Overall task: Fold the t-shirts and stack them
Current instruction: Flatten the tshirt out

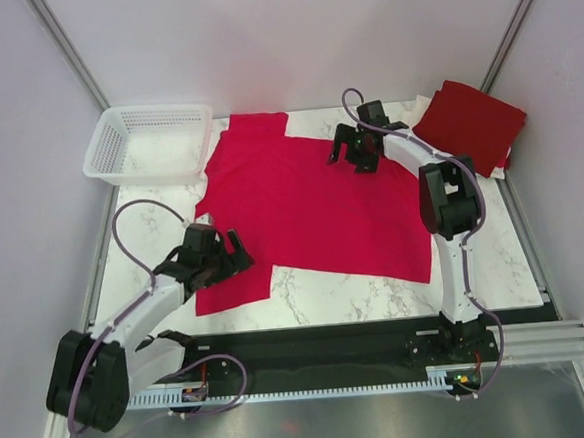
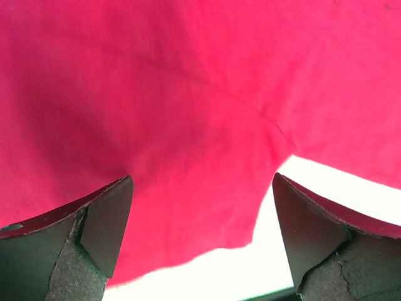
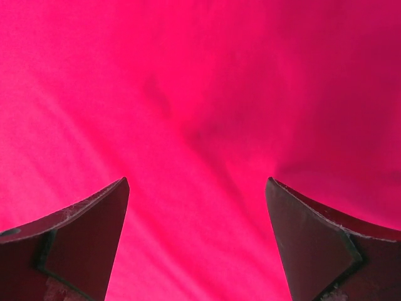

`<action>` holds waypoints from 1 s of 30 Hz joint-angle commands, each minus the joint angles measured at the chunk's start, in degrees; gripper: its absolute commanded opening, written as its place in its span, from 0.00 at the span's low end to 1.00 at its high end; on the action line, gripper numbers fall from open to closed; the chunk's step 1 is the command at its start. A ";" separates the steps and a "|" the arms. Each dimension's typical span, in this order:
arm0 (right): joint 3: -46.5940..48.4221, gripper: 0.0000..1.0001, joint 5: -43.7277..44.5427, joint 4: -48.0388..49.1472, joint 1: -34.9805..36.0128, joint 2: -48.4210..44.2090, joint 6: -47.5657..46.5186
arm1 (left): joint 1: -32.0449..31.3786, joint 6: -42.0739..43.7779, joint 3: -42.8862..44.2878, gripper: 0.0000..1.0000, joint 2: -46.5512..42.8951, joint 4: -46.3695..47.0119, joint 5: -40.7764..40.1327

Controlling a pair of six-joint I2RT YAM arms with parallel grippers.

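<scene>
Though spread flat across the middle of table [image 1: 323, 297], lies skewed: crimson shirt [image 1: 311, 203], long axis running left to right, right end dipping toward the near edge. Shoulder end at left, just beside basket [image 1: 151, 139]; one sleeve jutting toward the far wall, the other toward the arm bases. Hem end at right, close to the right arm's upright link. Collar not made out.

Hangs over the near-left part, by the near sleeve: left gripper [image 1: 239, 251], spread wide, pinching nothing. From the left wrist: dark fingers [image 2: 103, 232] far apart above crimson cloth, a seam slanting up right of centre, a cloth edge curving between the tips, pale table beyond it. Touching cloth or just above: cannot tell.

Hangs over the far edge of the same shirt, right of its middle: right gripper [image 1: 351, 160], likewise spread wide, pinching nothing. From the right wrist: fingers [image 3: 88, 238] far apart, only crimson cloth with soft creases between and beyond.

Sits in the far right corner, well apart from basket: dark red shirt [image 1: 471, 121], folded to a flat square, turned cornerwise to the table edges, resting on white cloth [image 1: 422, 103] peeking out at its far and right sides. Basket at the far left corner, upright, mesh walls white.
</scene>
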 commanded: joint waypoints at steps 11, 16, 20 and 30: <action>23.74 0.98 -3.59 -6.91 8.03 21.35 -1.10 | -3.63 -15.66 -5.22 1.00 -21.81 -14.55 -1.75; 32.44 0.98 -5.16 -7.27 9.88 28.91 0.48 | -7.32 -19.63 -9.09 1.00 -24.72 -15.08 -1.74; 36.67 0.98 -4.47 -8.32 9.80 31.91 0.22 | -8.29 -19.11 -8.31 1.00 -25.07 -15.69 -2.79; 24.37 0.98 9.78 -10.26 3.30 18.74 -4.34 | -8.29 -18.40 -6.19 1.00 -24.55 -16.66 -6.04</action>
